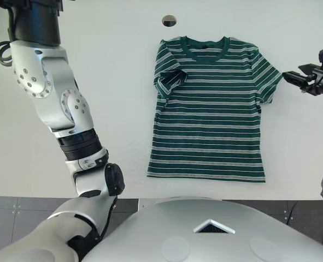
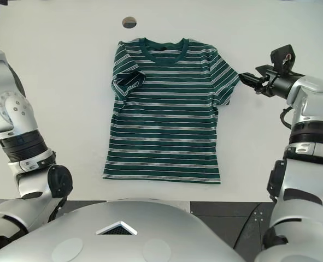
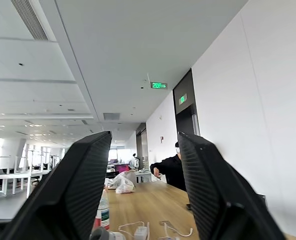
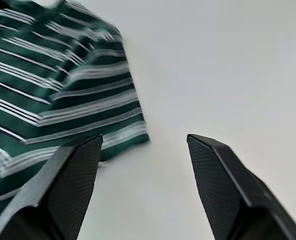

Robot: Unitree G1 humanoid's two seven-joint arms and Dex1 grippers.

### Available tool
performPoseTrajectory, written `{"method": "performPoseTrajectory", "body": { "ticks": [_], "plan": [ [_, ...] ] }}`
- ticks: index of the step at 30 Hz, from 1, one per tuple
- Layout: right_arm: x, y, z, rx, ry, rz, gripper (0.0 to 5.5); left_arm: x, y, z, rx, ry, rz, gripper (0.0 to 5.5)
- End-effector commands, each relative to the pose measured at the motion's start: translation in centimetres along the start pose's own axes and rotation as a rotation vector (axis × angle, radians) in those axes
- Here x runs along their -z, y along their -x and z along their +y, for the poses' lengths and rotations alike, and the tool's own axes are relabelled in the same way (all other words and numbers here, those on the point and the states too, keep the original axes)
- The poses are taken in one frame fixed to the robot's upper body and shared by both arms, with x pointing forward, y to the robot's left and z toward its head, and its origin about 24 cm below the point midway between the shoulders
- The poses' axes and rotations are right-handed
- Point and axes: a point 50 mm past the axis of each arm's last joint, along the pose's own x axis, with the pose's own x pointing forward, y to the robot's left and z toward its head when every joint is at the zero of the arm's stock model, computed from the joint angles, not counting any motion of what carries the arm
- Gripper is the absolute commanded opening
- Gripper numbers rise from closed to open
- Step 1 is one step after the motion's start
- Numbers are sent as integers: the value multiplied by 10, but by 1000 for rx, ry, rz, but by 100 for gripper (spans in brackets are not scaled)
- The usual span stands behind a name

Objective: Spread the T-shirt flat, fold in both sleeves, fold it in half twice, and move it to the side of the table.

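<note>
Shirt (image 1: 207, 109) lies flat mid-table (image 1: 95, 82), left sleeve (image 1: 169, 79) tucked in. Right gripper (image 2: 247, 79) hovers, fingers spread, beside right sleeve (image 2: 227, 82). Left gripper (image 3: 145, 140), also spread, raised clear. Sleeve-folding step; next, pinch cuff, carry inward.

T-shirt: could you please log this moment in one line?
T-shirt flat, left sleeve folded; right gripper open at right sleeve; left gripper open
</note>
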Motion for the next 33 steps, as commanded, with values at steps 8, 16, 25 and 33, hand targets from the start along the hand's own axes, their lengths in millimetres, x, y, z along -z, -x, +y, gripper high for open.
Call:
{"method": "performPoseTrajectory", "body": {
  "ticks": [8, 16, 25, 33],
  "plan": [
    [-8, -33, 22, -112, -185, 16, 311, -2, 10, 6, -23, -15, 39, 248],
    [-4, -40, 28, -114, -212, 26, 246, 1, 10, 11, -32, -1, 57, 248],
    [-13, -36, 23, -102, -206, 2, 97, 5, 9, 11, -32, 15, 65, 248],
    [-31, -28, 17, -98, -162, -50, 13, 7, 8, 11, -34, 24, 66, 248]
  ]
}}
